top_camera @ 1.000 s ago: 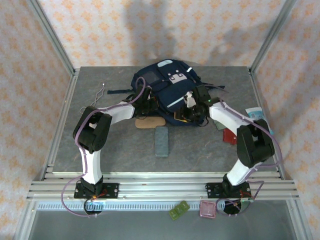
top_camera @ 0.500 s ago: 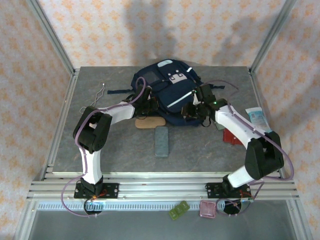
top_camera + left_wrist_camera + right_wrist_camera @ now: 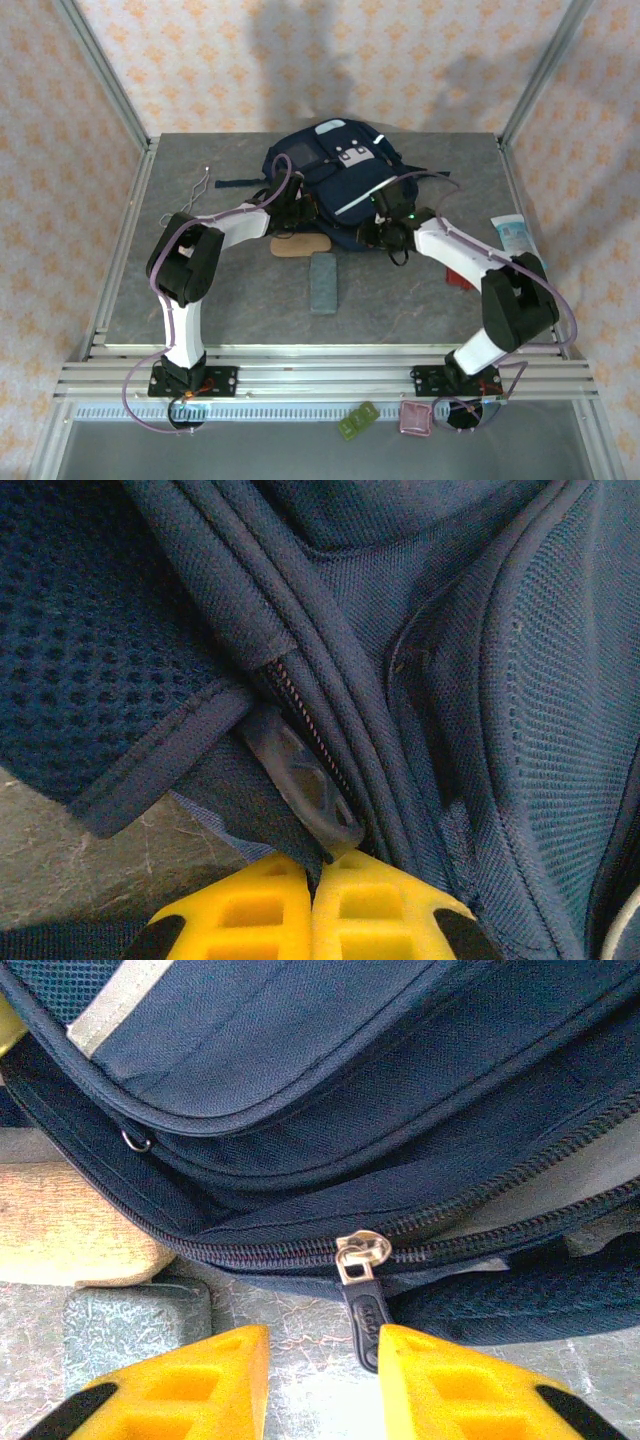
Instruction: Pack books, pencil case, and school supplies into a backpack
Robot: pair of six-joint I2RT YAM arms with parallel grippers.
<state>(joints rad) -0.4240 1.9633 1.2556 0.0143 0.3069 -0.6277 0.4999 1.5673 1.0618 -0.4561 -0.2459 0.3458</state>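
Grey table (image 3: pixel 300 1335), backpack (image 3: pixel 300 1050) zipper pull (image 3: pixel 363 1300) between parted right jaws

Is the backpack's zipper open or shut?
Partly open: teeth on the backpack gape on one side of the slider, mesh on the other.

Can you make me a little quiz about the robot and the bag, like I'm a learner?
1. True or false: the right gripper is open.
2. What sits between its fingertips? A) a zipper pull B) a pencil C) a spoon
3. What colour is the backpack?

Key: 1 true. 2 A. 3 navy blue.
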